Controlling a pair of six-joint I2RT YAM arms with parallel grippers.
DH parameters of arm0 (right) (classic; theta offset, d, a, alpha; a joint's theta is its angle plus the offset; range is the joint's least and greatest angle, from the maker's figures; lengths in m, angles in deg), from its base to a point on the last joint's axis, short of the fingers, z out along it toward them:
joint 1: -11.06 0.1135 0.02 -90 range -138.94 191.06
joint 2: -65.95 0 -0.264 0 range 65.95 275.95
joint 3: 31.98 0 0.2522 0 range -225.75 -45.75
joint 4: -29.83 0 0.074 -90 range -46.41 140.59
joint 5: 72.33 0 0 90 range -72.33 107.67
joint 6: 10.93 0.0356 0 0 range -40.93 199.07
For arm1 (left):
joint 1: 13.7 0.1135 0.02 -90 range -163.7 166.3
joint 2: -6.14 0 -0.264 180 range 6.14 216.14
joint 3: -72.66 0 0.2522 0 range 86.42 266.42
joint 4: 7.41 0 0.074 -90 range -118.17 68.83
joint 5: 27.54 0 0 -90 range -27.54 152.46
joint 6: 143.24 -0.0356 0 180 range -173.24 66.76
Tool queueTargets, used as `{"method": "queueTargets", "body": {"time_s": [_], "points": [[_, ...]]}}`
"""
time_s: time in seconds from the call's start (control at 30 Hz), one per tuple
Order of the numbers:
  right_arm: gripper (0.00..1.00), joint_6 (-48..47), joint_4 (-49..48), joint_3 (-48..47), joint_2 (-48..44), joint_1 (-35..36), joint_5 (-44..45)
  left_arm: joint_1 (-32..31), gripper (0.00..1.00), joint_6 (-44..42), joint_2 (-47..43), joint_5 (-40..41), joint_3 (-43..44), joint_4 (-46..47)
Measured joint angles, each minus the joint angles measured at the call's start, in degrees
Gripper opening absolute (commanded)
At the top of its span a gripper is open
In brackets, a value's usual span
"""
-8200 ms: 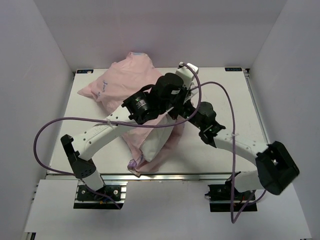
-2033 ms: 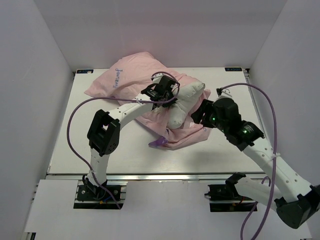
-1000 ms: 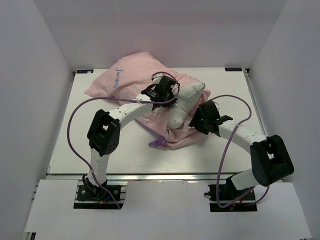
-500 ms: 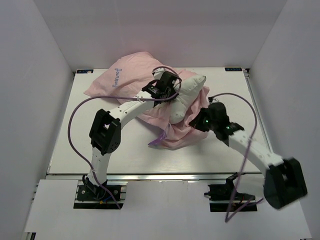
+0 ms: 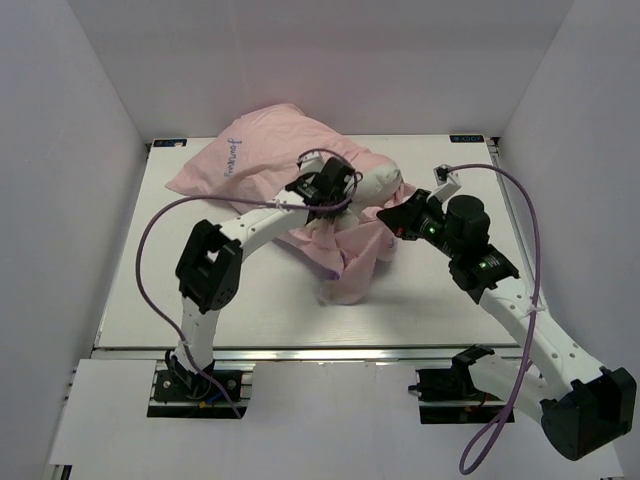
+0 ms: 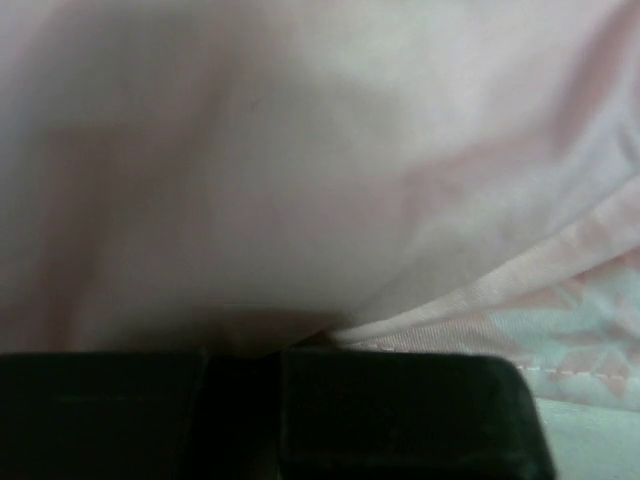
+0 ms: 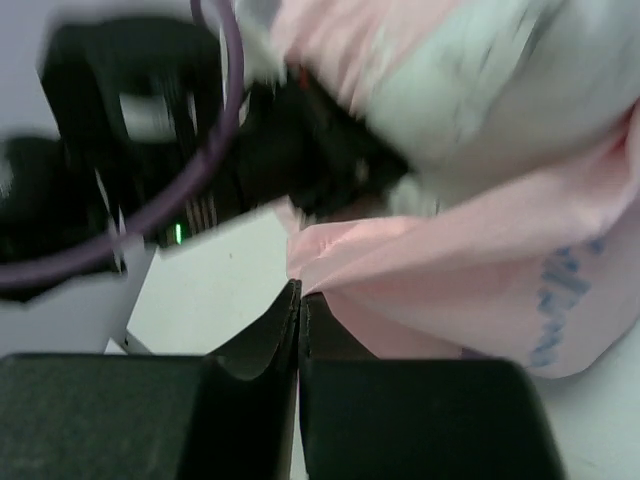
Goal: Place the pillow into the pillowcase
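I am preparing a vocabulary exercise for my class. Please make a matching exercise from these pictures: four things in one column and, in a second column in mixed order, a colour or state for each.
Things:
1 pillow
2 pillowcase
3 cable
4 right gripper

Descriptions:
A purple, curved
B shut on pink cloth
C plain white
D pale pink with lettering

Pairs: 1-C, 2-D, 3-A, 4-B

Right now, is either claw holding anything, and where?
The right gripper pinches the pillowcase by a fold of its pink edge. The left gripper has its fingers hidden; its hold cannot be told.
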Motion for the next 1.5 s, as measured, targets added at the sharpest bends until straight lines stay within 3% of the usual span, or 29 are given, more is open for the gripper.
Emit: {"method": "queueTargets", "body": {"time_s": [0.03, 0.07, 0.13, 0.17, 0.2, 0.33, 0.47, 0.63, 0.77, 1.07, 1.17, 1.33, 1.4, 1.5], "points": [[0.00, 0.04, -0.11, -1.16, 0.20, 0.00, 1.01, -0.50, 0.00, 0.09, -2.21, 0.63, -3.65, 1.07], [0.00, 0.17, -0.22, -2.12, 0.35, 0.00, 1.55, -1.07, 0.07, 0.22, -4.31, 1.36, -6.86, 1.38], [0.00, 0.44, -0.50, -3.89, 0.92, 0.15, 1.57, -2.29, 0.34, -0.02, -7.87, 2.25, -11.37, 1.55], [0.00, 0.59, -0.46, -4.87, 1.49, 0.35, 1.16, -2.75, 0.56, -0.35, -9.29, 2.51, -12.83, 1.64], [0.00, 0.63, -0.39, -5.88, 2.25, 0.52, 0.70, -3.06, 0.63, -0.68, -10.40, 2.73, -13.77, 1.55], [0.00, 0.17, 0.87, -8.55, 4.66, 0.57, -0.59, -3.15, 0.75, -5.81, -12.57, 2.23, -13.97, 1.70], [0.00, -1.86, 3.52, -8.04, 4.00, 0.55, -1.90, -3.15, 0.98, -12.57, -15.52, 1.44, -13.75, 0.90], [0.00, -4.57, 5.27, 1.05, -3.45, 0.52, -5.99, -2.93, 0.98, -21.09, -22.03, 1.73, -12.81, 0.02], [0.00, -6.05, 8.98, 5.84, -8.04, 0.50, -5.38, -2.03, 0.98, -28.17, -22.99, 1.62, -6.75, 1.75], [0.00, -7.74, 11.56, 5.90, -10.03, 0.46, -2.73, -2.49, 0.98, -47.04, -1.97, -14.53, 19.37, 5.97], [0.00, -7.65, 11.63, 5.90, -9.86, 0.46, -1.68, -4.96, 0.98, -52.74, 5.62, -18.84, 23.41, 6.08], [0.00, -7.19, 14.10, 5.90, -9.84, 0.46, 2.43, -9.18, 0.96, -59.36, 10.78, -24.35, 20.09, 4.26], [0.00, -6.64, 16.63, 5.86, -9.86, 0.50, 5.64, -9.81, 0.82, -60.35, 9.29, -24.22, 14.05, 5.90], [0.00, -5.57, 20.59, 5.18, -9.94, 0.59, 10.99, -9.70, 0.70, -61.18, 4.52, -22.82, 2.64, 9.75]]}}
